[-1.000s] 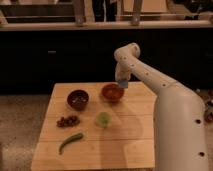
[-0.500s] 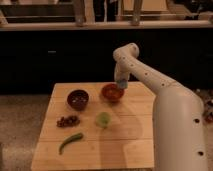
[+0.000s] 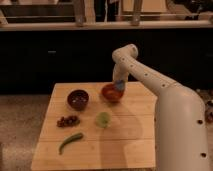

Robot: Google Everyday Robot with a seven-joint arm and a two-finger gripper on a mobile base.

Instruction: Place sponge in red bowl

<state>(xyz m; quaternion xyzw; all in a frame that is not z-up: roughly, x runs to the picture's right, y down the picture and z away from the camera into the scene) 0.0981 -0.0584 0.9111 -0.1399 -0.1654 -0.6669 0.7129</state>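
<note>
Gripper (image 3: 120, 85) low, arm outstretched

Your pincer (image 3: 120, 86) hangs over the red bowl (image 3: 111, 93); the dark bowl (image 3: 78, 99), green fruit (image 3: 103, 119) and grapes (image 3: 67, 120) crowd the desk (image 3: 125, 145) leftward.

A dark maroon bowl (image 3: 78, 99) is seen on the wooden worktop (image 3: 125, 145), toward its far left part. Just in front of it, a cluster of dark red grapes (image 3: 68, 120) is laid, and a green chili pepper (image 3: 70, 142) is found nearer the front edge. A pale green round fruit (image 3: 103, 119) is set near the middle of the worktop, to the right of the grapes.

The gripper (image 3: 120, 85) is positioned over the far edge of the worktop.
</note>
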